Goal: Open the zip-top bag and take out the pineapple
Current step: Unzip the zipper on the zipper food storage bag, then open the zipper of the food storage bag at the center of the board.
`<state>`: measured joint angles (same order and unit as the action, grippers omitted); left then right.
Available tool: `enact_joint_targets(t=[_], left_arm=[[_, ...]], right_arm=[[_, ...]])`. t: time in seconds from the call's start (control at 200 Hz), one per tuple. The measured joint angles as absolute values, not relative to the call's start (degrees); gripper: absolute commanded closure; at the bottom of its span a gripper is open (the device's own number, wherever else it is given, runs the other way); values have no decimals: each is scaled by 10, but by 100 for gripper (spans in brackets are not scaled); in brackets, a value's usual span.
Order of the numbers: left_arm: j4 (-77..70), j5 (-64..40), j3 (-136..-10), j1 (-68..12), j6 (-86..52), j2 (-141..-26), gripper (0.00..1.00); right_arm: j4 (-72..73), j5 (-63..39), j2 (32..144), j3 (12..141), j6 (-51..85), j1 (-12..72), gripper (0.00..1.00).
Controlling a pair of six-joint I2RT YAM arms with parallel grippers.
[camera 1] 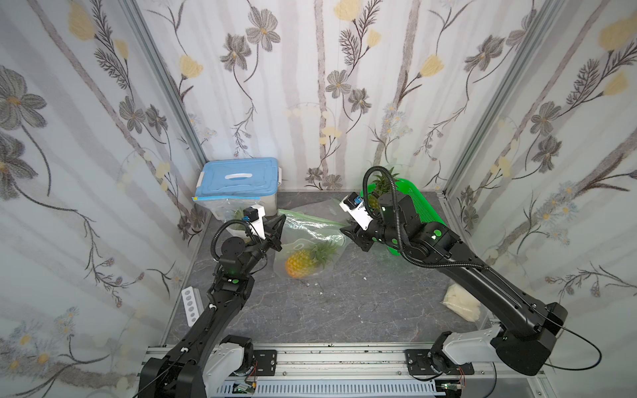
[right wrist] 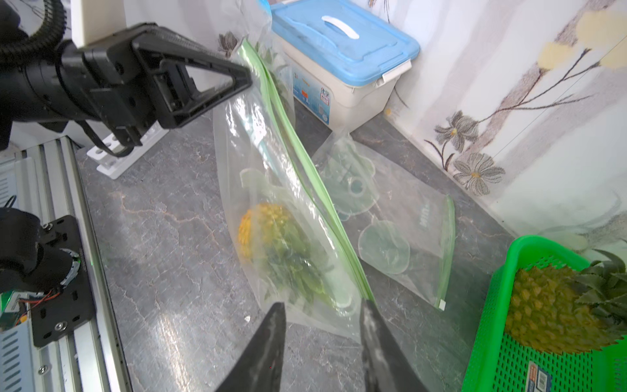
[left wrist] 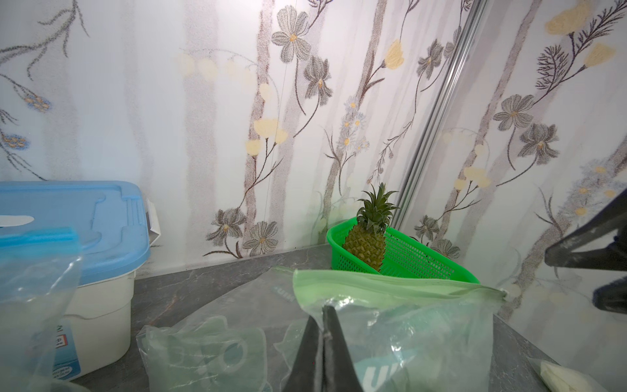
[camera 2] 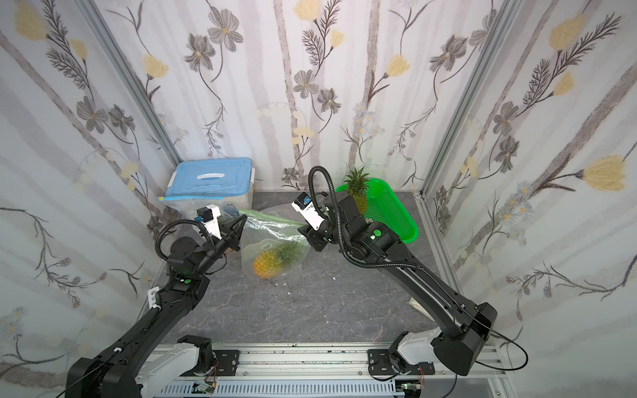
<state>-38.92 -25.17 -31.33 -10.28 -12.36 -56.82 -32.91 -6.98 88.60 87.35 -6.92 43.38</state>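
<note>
The grey marbled tabletop (camera 1: 344, 310) carries a blue-lidded box (camera 1: 238, 182) in its back left corner and a green basket (camera 1: 425, 203) in the back right. Between them, an empty bag (right wrist: 400, 217) lies flat and the zip-top bag (camera 1: 310, 237) rests its lower end on the surface. A pale packet (camera 1: 460, 305) lies near the right edge.

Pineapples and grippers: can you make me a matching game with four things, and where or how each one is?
Things
1. yellow pineapple
2. darker pineapple
3. left gripper
4. right gripper

Place or state
A. open
B. standing in the green basket
C. shut on the green edge of the zip-top bag
D. lying inside the zip-top bag

Pairs: 1-D, 2-B, 3-C, 4-A
</note>
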Motion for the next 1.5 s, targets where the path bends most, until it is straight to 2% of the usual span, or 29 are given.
enact_joint_targets(t=[0.275,0.53,1.504], left_arm=[[-392,-272,-307,-104,-120,-554,100],[-387,-277,-307,-105,-117,-547,100],[-383,-276,-307,-107,-117,-544,100]], right_arm=[[-325,-60,1019,999,-89,436,65],[-328,-63,1084,1082,-117,435,67],[-340,-91,1069,1034,-131,459,67]])
